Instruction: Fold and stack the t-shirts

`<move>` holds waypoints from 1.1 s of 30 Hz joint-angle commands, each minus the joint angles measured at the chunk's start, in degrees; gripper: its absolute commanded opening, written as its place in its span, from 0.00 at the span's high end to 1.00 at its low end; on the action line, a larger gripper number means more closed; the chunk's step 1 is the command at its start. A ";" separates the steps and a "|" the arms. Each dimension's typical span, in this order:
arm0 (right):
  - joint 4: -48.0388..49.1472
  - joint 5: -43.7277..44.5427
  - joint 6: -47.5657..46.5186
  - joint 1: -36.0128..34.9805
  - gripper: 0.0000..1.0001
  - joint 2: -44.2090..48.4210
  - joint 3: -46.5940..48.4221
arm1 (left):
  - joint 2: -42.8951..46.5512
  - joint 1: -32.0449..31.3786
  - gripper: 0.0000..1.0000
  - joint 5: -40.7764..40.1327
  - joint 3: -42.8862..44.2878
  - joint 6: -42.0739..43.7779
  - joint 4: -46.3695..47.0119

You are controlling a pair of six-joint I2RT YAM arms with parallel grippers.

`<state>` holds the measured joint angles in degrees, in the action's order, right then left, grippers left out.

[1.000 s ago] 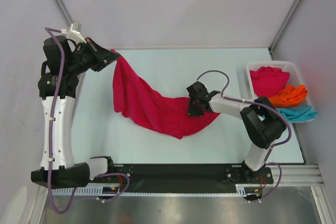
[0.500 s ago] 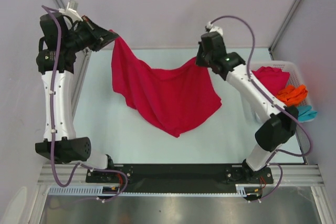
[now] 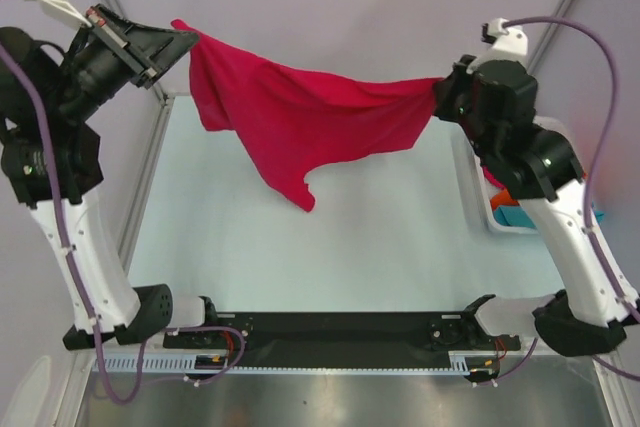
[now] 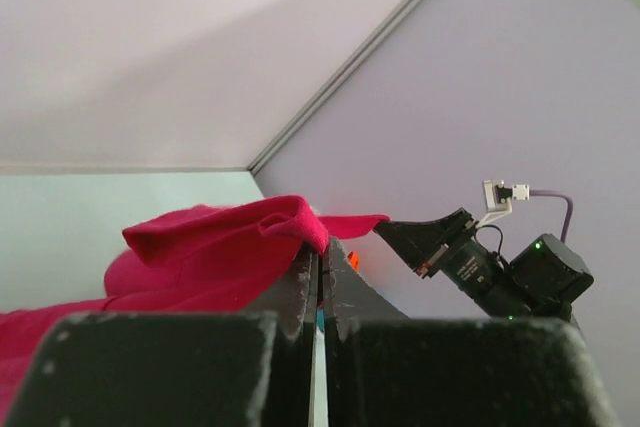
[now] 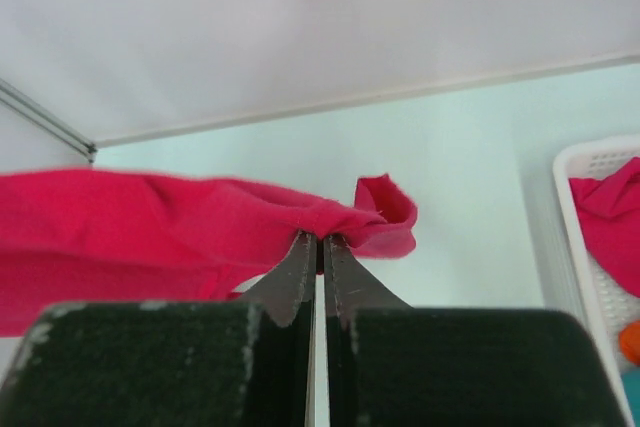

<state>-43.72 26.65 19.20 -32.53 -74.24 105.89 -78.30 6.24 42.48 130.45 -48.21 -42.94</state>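
A crimson t-shirt [image 3: 310, 122] hangs stretched in the air between two robot arms above the far half of a pale green surface [image 3: 380, 267]. Near the far left corner, the left fingers [image 3: 185, 42] are pinched tight on one edge of the cloth. In the left wrist view the two dark fingers [image 4: 312, 275] meet with no gap, and a fold of red fabric is bunched over their tips. Towards the far right corner, the right fingers [image 3: 445, 97] are likewise clamped closed on the opposite edge. The right wrist view shows the fingers [image 5: 312, 252] pressed together with a small curl of cloth standing up just past them.

The fabric runs taut along its upper edge from one grip to the other. Below, it sags into a loose point that hangs over the middle of the surface, nearer the left side. Whether that point touches the surface cannot be told from here.

A white slatted basket [image 5: 565, 207] sits at the right edge of the surface, partly hidden behind the right arm. It holds a red t-shirt [image 5: 610, 207], an orange t-shirt [image 5: 630, 342] and a teal t-shirt [image 5: 632, 382].
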 commanded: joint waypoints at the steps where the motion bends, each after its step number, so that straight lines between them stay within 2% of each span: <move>1: -2.85 5.42 -0.39 -3.31 1.00 5.41 1.69 | 3.77 0.44 1.00 1.20 2.61 -5.58 0.31; 10: -3.56 8.41 0.05 -6.67 1.00 7.88 2.93 | 5.27 0.70 1.00 -0.11 3.06 -7.61 2.07; 13: -3.39 8.94 0.04 -6.23 1.00 5.08 1.26 | 4.04 0.88 1.00 -2.57 -1.50 -5.50 2.94; 15: -2.42 4.92 1.45 -2.81 1.00 2.97 -2.59 | 3.16 0.79 1.00 -4.85 -8.52 -3.65 4.26; 16: -0.68 0.03 2.24 -1.06 1.00 2.26 -4.62 | 2.02 0.79 1.00 -5.21 -14.03 -3.39 6.53; 17: 0.30 -2.02 3.46 1.83 1.00 1.30 -6.38 | 1.14 0.88 1.00 -5.56 -16.61 -3.21 8.03; 19: 3.64 -4.58 3.91 3.09 1.00 -1.86 -11.48 | -2.97 0.79 1.00 -6.88 -21.88 -3.12 11.54; 21: 5.83 -5.47 4.27 4.49 1.00 -6.94 -13.59 | -7.54 0.79 1.00 -7.84 -23.22 -2.42 12.79; 25: 9.27 -8.02 4.18 6.78 1.00 -17.59 -13.43 | -24.56 0.70 1.00 -8.55 -19.20 -1.63 13.06; 27: 10.49 -8.28 4.27 7.74 1.00 -22.25 -12.29 | -29.95 0.70 1.00 -9.08 -16.21 -1.54 12.01; 31: 11.82 -7.59 4.09 8.89 1.00 -32.96 -6.85 | -43.82 0.79 1.00 -10.22 -2.27 -0.75 7.79; 33: 11.91 -7.41 4.00 9.42 1.00 -35.53 -4.30 | -47.71 0.88 1.00 -9.87 2.68 -1.10 5.95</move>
<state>-36.03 18.90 22.90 -24.34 -106.52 93.89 -123.76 6.66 32.86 119.11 -49.76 -35.51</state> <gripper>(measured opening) 0.019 0.008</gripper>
